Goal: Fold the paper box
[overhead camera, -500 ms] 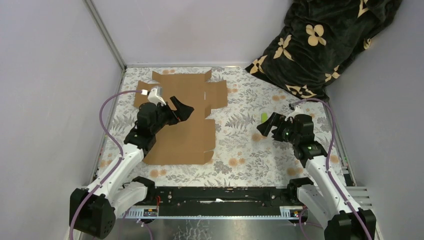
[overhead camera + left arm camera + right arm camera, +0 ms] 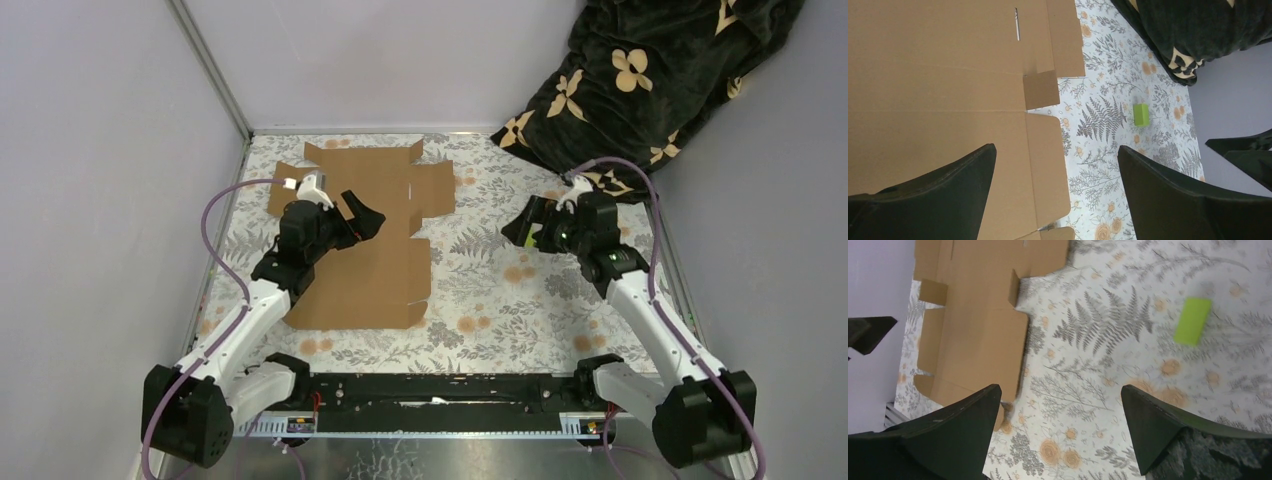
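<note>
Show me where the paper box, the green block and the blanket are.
paper box [image 2: 375, 275]: top external view, on its flat near panel.
green block [image 2: 1192, 321]: right wrist view, middle of its top face.
blanket [image 2: 650, 80]: top external view, on its dark folds.

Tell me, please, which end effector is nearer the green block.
Right: the right end effector hovers by the block; the left end effector hangs over the box.
</note>
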You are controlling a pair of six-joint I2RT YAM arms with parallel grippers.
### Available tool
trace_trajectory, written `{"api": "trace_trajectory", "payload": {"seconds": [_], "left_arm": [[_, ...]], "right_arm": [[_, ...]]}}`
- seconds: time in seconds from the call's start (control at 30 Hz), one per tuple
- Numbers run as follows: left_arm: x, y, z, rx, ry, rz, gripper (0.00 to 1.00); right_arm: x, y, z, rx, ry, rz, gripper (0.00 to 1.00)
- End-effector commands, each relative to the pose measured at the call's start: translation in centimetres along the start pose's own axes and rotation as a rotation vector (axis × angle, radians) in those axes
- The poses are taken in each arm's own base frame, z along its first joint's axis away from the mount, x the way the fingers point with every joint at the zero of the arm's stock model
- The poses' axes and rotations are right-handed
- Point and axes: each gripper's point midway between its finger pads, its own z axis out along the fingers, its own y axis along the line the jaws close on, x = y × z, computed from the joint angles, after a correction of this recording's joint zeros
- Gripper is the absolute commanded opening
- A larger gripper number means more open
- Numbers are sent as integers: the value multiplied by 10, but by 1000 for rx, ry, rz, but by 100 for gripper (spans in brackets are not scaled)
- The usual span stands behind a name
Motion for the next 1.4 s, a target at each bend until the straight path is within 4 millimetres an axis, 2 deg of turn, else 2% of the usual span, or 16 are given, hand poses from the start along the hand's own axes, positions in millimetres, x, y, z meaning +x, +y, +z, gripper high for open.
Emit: {"api": "trace_trajectory", "payload": {"seconds": [0.0, 0.03, 0.1, 0.17, 0.27, 0.3, 0.4, 0.57, 0.73, 0.93, 1.1, 1.2, 1.23, 1.37], "left_arm": [[-22, -13, 1, 21, -66, 0, 99], [-27, -11, 1, 0, -80, -13, 99], [-31, -8, 5, -19, -81, -36, 99], [-33, -2, 13, -21, -30, -79, 99], [-40, 22, 20, -21, 15, -201, 99], [-45, 37, 20, -50, 0, -242, 99], [-58, 72, 22, -186, -45, -265, 99], [-68, 107, 21, -371, -55, -216, 99], [-78, 139, 1, -481, -106, -242, 95], [-67, 170, -2, -547, -98, -302, 77], [-62, 185, 1, -583, -94, -325, 59], [-60, 190, 5, -598, -87, -333, 30], [-58, 192, 6, -602, -83, -337, 24], [-56, 196, 8, -618, -66, -332, 23]], "right_arm": [[-36, 58, 7, -46, -40, -237, 100], [-37, 67, 14, -8, -28, -299, 100], [-46, 65, 26, 142, -9, -380, 100], [-42, 69, 40, 162, 71, -430, 100], [-54, 50, 62, 275, 24, -344, 100], [-50, 48, 66, 268, 52, -305, 100], [-37, 66, 92, 69, 75, -228, 100], [-20, 72, 128, 46, 200, -207, 90], [-10, 83, 150, -6, 249, -185, 83], [-7, 109, 175, -32, 280, -200, 72], [-6, 123, 192, -49, 289, -165, 65], [-2, 122, 204, -31, 309, -155, 61], [-1, 122, 207, -24, 314, -152, 59], [-1, 117, 213, 15, 317, -159, 57]]}}
